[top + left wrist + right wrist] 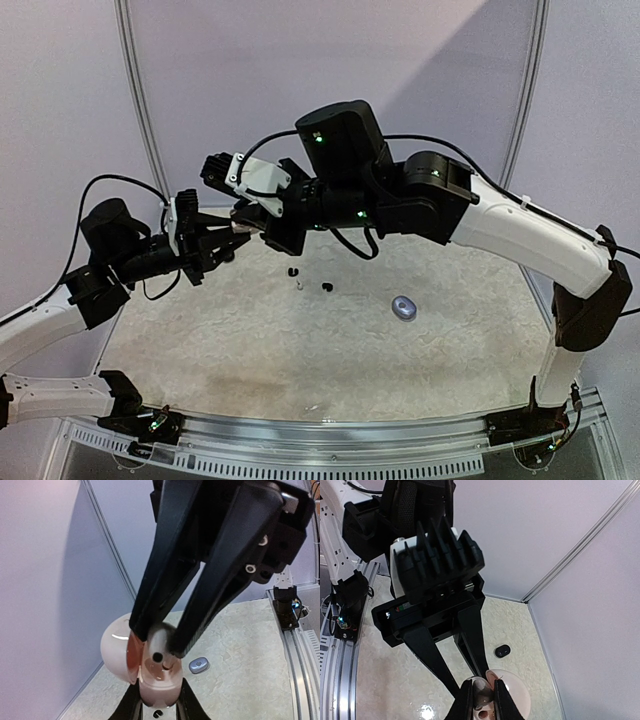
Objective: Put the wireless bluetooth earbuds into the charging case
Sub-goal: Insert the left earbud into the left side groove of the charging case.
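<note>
A whitish earbud [159,641] sat pinched in the right gripper [159,645] jaws, directly over the open pink charging case [150,680]. The left gripper [481,700] jaws were clamped on that case, holding it in the air above the worktop [300,350]. Below, small black earbuds [326,288] and a grey closed case [404,307] lay on the worktop.
</note>
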